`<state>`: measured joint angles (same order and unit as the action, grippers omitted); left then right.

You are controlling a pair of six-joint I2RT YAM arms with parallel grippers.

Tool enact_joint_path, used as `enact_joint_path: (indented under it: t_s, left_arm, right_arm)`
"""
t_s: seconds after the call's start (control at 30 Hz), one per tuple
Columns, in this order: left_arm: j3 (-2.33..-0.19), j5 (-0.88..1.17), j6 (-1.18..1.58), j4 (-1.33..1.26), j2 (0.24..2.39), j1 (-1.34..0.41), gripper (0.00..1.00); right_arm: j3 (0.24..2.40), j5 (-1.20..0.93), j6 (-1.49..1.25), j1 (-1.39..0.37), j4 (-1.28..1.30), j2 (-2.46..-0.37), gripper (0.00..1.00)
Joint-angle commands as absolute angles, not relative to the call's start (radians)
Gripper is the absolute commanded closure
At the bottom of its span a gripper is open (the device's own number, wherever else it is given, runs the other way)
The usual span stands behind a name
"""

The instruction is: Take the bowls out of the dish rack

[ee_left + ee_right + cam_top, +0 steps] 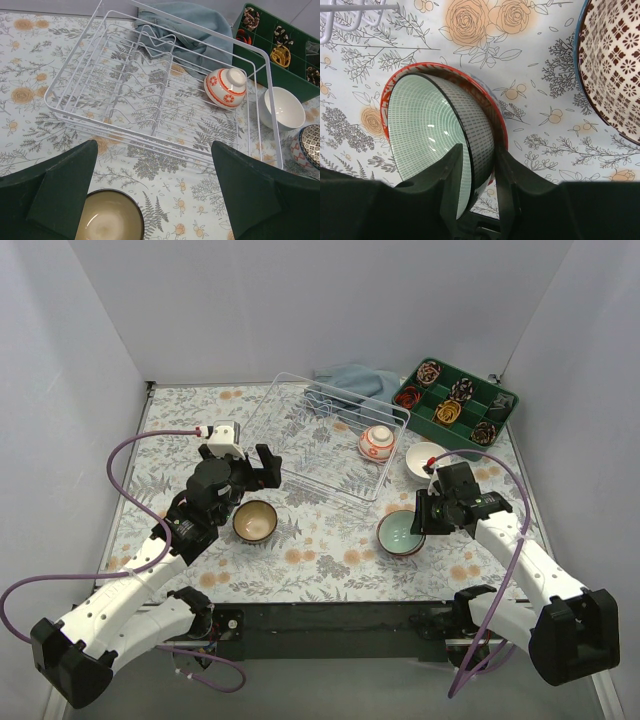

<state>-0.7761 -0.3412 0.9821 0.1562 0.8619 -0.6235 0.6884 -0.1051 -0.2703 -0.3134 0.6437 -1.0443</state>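
Top view: we see the white wire dish rack (335,430) mid-table. One red-and-white patterned ceramic bowl (377,443) sits in its right end. A plain white bowl (424,460) is on the table just beside the rack's right side. The left gripper (258,470) hangs off the rack's near-left edge, above a cream bowl with a dark rim (255,521). The right gripper (422,517) is at a pale green striped bowl (400,533) on the table, near the rack's front. A green compartmented plastic tray (460,400) and a blue-grey cloth (350,382) lie at the back.

Left wrist: jaws spread wide, gripping nothing. The cream bowl is below them. The red-and-white bowl lies tipped over inside the rack.

Right wrist: fingers (451,180) are open around the green bowl's wall, one inside, one outside. The bowl is tilted and leans in a red-rimmed bowl (490,102). A brown-and-white patterned bowl with a blue rim (615,60) sits nearby, apart.
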Motion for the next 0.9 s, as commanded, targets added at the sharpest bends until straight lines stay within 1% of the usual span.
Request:
enact_joint_path:
  t_s: [0.0,0.23,0.43,0.5,0.53,0.6,0.63,0.73,0.87]
  left_arm:
    - [-0.767,-0.37,0.965,0.144,0.844,-0.618,0.02]
    - [-0.767,-0.367,0.968,0.146,0.842,-0.618,0.02]
    - [-0.765,-0.37,0.968,0.146,0.841,-0.617,0.02]
    - [-0.765,-0.371,0.968,0.146,0.841,-0.618,0.02]
    - [-0.765,-0.371,0.968,0.146,0.838,-0.617,0.02]
    - [-0.765,-0.373,0.966,0.146,0.836,-0.617,0.02]
    - [-0.764,-0.373,0.966,0.146,0.838,-0.617,0.02]
    - [-0.762,-0.374,0.966,0.144,0.839,-0.617,0.02]
    - [-0.764,-0.376,0.966,0.146,0.845,-0.617,0.02]
  right_arm:
    - [0.724,-0.098,-0.253,-0.308,0.643,-1.031,0.6]
    - [0.779,-0.045,-0.236,-0.308,0.719,-1.003,0.57]
    - [0.795,-0.038,-0.232,-0.308,0.75,-0.986,0.58]
    - [0.792,-0.032,-0.236,-0.308,0.75,-0.974,0.63]
    - [0.784,-0.032,-0.235,-0.308,0.75,-0.971,0.71]
    - [0.772,-0.025,-0.239,-0.308,0.747,-0.965,0.81]
    - [0.759,-0.025,-0.244,-0.308,0.742,-0.965,0.88]
    - [0.738,-0.031,-0.249,-0.308,0.723,-0.966,0.93]
    - [0.689,-0.028,-0.256,-0.308,0.684,-0.965,0.95]
